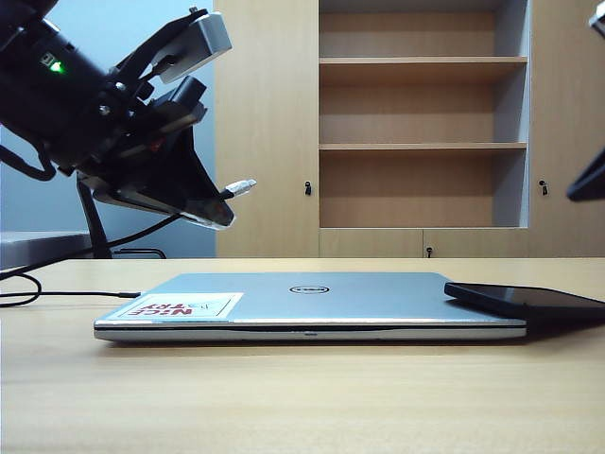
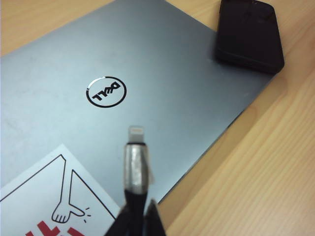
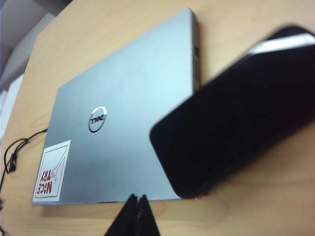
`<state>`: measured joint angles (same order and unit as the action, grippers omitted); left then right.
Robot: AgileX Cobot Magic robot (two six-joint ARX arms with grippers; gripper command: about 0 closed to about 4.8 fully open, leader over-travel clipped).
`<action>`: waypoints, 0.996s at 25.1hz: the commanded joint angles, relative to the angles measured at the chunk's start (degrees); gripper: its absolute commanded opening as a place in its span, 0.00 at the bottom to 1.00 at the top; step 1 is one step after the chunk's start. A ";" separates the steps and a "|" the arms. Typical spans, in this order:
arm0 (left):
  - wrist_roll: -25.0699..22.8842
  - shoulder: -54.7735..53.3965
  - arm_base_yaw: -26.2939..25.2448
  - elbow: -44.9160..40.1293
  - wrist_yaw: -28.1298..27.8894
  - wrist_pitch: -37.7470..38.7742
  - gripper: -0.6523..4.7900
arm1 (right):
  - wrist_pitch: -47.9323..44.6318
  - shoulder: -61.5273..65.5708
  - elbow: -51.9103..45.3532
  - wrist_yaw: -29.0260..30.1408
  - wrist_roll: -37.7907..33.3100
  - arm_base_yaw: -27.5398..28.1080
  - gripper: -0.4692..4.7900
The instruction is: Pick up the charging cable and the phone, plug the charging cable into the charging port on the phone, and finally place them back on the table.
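left hand hangs in the air over the left part of the table, above the near-left corner of the closed silver laptop. its fingers are pressed together on the charging cable just behind the plug, so the short silvery connector tip sticks out free ahead of the fingertips. judgement: held this close to the end so the tip stays stiff and aimable for insertion; the rest of the black cable trails down to the left and lies on the table beside the laptop.

in the left wrist view the tip points across the laptop lid toward the phone, well apart from it yet.

the phone lies screen-up at the right end of the laptop, one end resting on the lid corner, the other end down toward the table, so it sits tilted. judgement: the raised end leaves a gap under the body that should make a pinch easier than from a flat surface. the charging port is not resolvable in any view; which short edge carries it i cannot tell.

right hand: fingers shut together, nothing between them, hovering near the phone's end on the right side of the table; in the exterior view only a dark edge of that arm shows at the far right. it must part its fingers before it can take the phone.

task state, judged: cable picked up, phone not yet lifted, plugging not begun.

risk: the phone may slide off the lid when nudged.
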<state>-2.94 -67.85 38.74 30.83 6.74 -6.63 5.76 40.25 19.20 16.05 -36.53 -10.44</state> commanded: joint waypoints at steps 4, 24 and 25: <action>-0.02 0.24 0.07 0.22 0.13 -0.70 0.11 | -1.31 -0.13 -1.42 -1.18 -7.67 -0.02 0.09; -0.22 0.24 0.11 0.22 0.13 -0.68 0.11 | -12.81 16.70 -1.40 -5.57 -26.60 0.11 0.98; -0.22 0.24 0.11 0.22 0.13 -0.68 0.11 | -14.05 18.45 -1.40 -5.16 -26.62 0.11 0.98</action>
<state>-2.98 -67.85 38.74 30.83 6.74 -6.61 -5.67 57.87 17.56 10.52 -62.67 -10.39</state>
